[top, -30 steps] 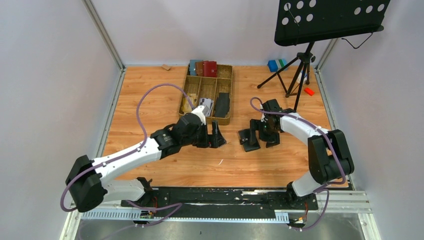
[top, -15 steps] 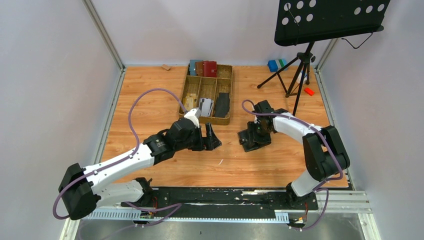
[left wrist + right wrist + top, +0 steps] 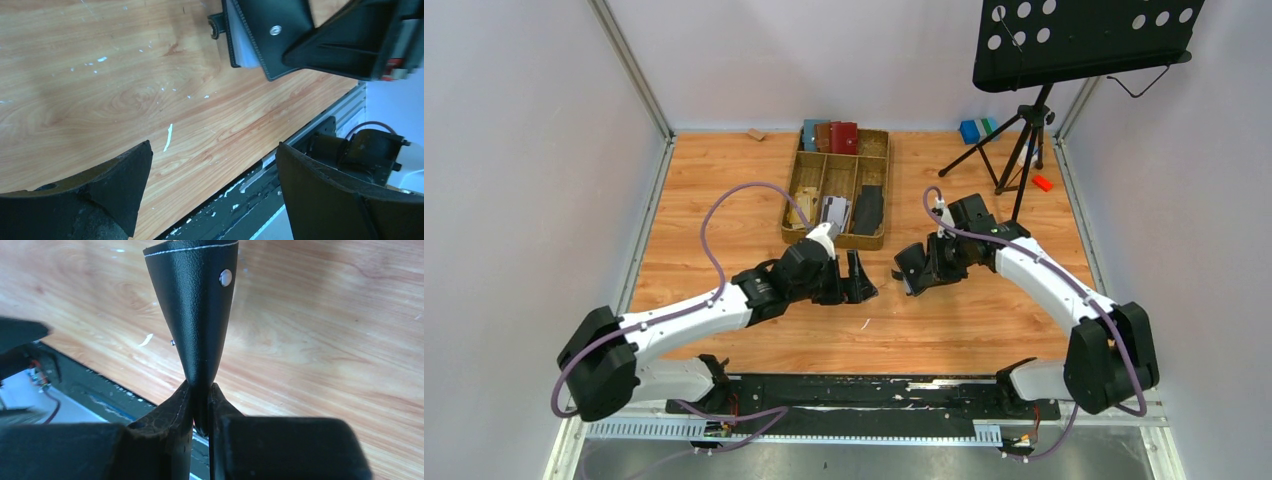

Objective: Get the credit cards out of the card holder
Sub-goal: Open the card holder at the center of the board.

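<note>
The black card holder (image 3: 911, 268) hangs just above the wood table, pinched at one edge by my right gripper (image 3: 927, 266), which is shut on it. In the right wrist view the card holder (image 3: 197, 315) rises from the right gripper (image 3: 201, 390) with its snap stud showing. The left wrist view shows the card holder (image 3: 265, 30) with grey-blue sleeve pages (image 3: 243, 50) at its edge. My left gripper (image 3: 856, 278) (image 3: 214, 147) stands open and empty just left of it. Small whitish credit cards (image 3: 834, 212) lie in the tray. Whether any sit inside the holder is hidden.
A wooden divided tray (image 3: 797, 190) stands behind the grippers with red, brown and blue wallets (image 3: 830, 136) and a long black piece (image 3: 868, 208). A music stand's tripod (image 3: 1022, 135), a blue block (image 3: 971, 130) and a small red item (image 3: 1042, 182) occupy the back right.
My right gripper has closed on the card holder, which lay flat on the table, and raised it off the wood, tilted toward the left gripper. The left gripper has barely shifted.
</note>
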`<move>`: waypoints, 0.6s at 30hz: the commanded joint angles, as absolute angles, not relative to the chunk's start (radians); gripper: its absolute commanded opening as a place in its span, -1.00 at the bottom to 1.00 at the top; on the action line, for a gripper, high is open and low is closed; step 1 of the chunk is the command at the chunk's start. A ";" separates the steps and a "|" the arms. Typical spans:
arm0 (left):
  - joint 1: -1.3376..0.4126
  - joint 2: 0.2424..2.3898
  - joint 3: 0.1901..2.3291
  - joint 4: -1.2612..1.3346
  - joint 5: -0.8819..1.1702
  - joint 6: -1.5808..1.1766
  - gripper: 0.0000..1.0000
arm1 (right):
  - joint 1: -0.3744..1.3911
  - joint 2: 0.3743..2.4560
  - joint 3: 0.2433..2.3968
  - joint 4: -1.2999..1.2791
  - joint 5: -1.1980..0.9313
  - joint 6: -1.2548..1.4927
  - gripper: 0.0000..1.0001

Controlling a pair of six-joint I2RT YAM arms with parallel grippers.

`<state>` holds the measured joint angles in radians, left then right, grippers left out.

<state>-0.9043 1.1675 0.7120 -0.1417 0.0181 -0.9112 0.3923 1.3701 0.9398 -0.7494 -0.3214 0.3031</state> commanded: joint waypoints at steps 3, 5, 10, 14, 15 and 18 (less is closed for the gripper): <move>-0.925 1.277 0.776 -0.017 0.089 -0.921 1.00 | 0.397 1.283 0.954 -0.743 -0.518 0.363 -0.83; -0.925 1.288 0.768 0.025 0.106 -0.932 1.00 | 0.397 1.279 0.952 -0.732 -0.573 0.380 -0.87; -0.923 1.280 0.742 0.070 0.103 -0.951 1.00 | 0.397 1.261 0.935 -0.690 -0.667 0.412 -0.89; -0.923 1.262 0.737 0.056 0.073 -0.948 1.00 | 0.397 1.239 0.924 -0.671 -0.716 0.428 -0.89; -0.922 1.261 0.740 0.040 0.062 -0.949 0.98 | 0.397 1.232 0.923 -0.671 -0.733 0.432 -0.89; -0.914 1.254 0.740 0.005 0.043 -0.954 0.79 | 0.397 1.205 0.914 -0.678 -0.769 0.443 -0.89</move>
